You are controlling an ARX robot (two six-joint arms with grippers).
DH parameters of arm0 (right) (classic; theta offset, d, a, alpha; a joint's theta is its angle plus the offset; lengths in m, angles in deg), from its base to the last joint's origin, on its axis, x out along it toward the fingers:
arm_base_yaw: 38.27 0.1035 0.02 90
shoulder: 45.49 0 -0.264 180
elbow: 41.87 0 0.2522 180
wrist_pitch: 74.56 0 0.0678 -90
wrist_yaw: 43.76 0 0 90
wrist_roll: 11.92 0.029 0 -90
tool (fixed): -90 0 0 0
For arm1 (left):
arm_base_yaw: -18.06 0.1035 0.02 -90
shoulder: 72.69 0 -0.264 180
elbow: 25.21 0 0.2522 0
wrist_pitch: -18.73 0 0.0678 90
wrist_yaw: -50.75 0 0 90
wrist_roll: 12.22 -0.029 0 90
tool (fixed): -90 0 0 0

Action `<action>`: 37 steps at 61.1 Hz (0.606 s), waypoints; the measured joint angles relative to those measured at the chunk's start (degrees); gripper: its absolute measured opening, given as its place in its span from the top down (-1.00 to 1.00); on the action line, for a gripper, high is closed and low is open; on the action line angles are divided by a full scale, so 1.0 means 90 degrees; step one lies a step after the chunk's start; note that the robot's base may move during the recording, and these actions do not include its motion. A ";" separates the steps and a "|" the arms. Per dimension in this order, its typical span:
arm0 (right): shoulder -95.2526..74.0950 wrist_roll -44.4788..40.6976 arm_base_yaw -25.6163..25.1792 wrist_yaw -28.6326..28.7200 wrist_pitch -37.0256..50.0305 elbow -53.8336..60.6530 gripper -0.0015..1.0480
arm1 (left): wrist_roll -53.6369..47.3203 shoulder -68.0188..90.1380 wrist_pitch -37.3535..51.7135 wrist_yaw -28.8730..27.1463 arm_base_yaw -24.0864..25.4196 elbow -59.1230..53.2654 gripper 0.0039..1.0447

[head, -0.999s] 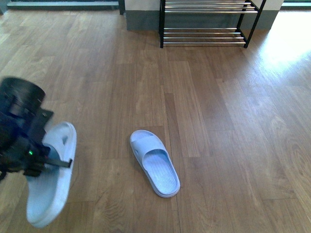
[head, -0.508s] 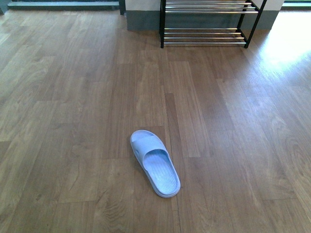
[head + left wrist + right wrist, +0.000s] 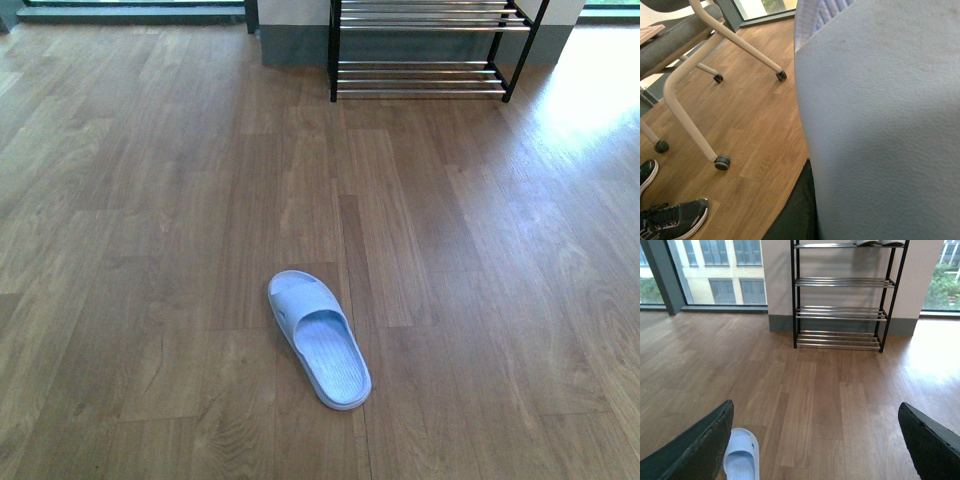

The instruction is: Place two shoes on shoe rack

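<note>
Pale-blue slide (image 3: 320,338) flat on floor (image 3: 150,200), second slide (image 3: 880,130) aloft, rack (image 3: 420,68) well beyond.

One pale-blue slide (image 3: 320,338) lies flat on the brown wooden floor (image 3: 150,200) (heel end nearer the camera, toe end pointing away). The black shoe rack (image 3: 420,68) stands far behind it, by the wall (image 3: 295,45).

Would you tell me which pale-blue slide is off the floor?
The lifted slide filling the left wrist view; the other slide lies flat on the wooden floor.
</note>
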 joint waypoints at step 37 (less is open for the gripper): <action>0.0000 0.0000 0.0000 0.0000 0.0000 0.0000 -0.82 | -0.0153 0.0508 0.0580 -0.0248 -0.0187 0.0000 0.97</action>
